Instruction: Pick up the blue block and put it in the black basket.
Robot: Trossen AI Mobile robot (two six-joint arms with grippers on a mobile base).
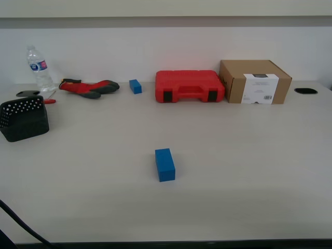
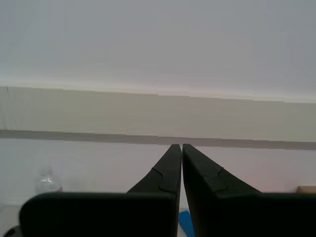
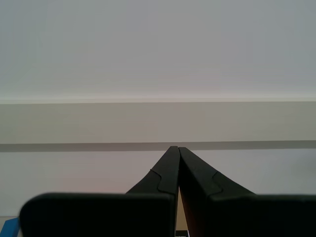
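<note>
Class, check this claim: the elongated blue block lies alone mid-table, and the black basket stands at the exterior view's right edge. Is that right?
Not quite. The blue block does lie alone mid-table, but the black basket stands at the exterior view's left edge, as the exterior view shows.

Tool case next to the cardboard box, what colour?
Red case with black latches, clearest in the exterior view.

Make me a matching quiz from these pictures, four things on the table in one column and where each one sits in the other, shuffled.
Things:
1. blue block
2. black basket
3. cardboard box
4. water bottle

Places, by the exterior view:
A. far left, at the back by the wall
B. right of the red case
C. alone, mid-table
D. left edge, in front of the bottle

Pairs: 1-C, 2-D, 3-B, 4-A
</note>
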